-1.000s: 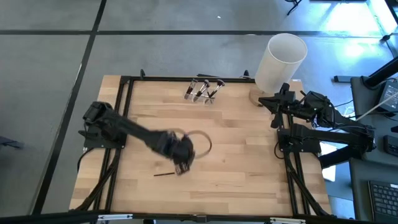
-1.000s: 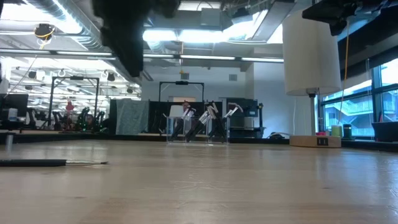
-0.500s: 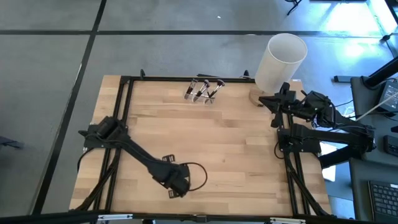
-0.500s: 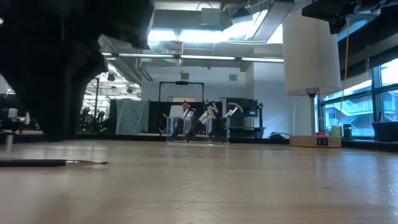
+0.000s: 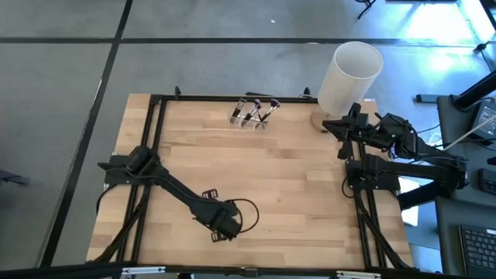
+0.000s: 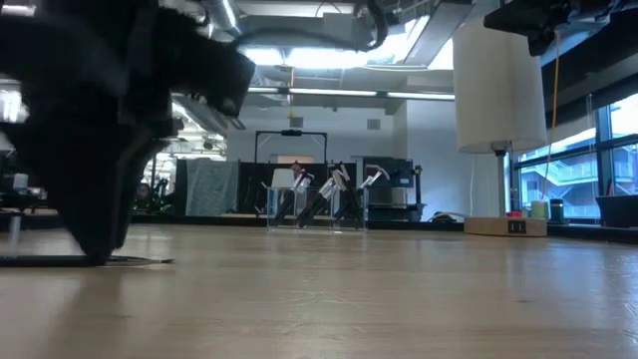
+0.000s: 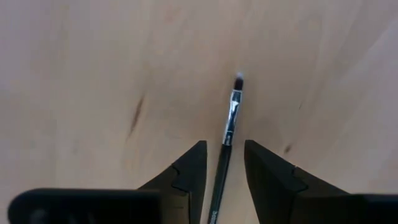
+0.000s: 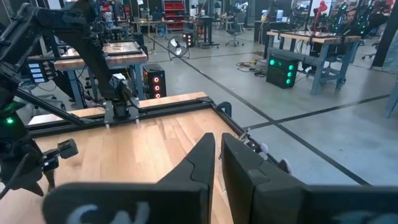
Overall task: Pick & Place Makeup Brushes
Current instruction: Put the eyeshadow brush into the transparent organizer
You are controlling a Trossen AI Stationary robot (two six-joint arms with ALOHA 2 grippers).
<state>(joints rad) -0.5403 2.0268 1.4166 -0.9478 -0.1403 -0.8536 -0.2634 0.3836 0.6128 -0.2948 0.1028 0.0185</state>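
Left arm swung from table middle down to near edge; left gripper (image 5: 225, 227) now low over lone makeup brush (image 7: 227, 134), jaws narrowly apart straddling handle, brush flat on table (image 5: 310, 201). Other brushes (image 5: 252, 111) in clear holder (image 6: 314, 207) at far edge. Right gripper (image 8: 217, 155) parked at right side, fingers nearly together, empty.

Two dark jointed arms, looped black cable, angular black claw (image 7: 222, 169) fingers (image 7: 190, 171).

The left gripper (image 7: 222, 180) has come down low. Now the makeup brush (image 7: 227, 134) lies between its open jaws.
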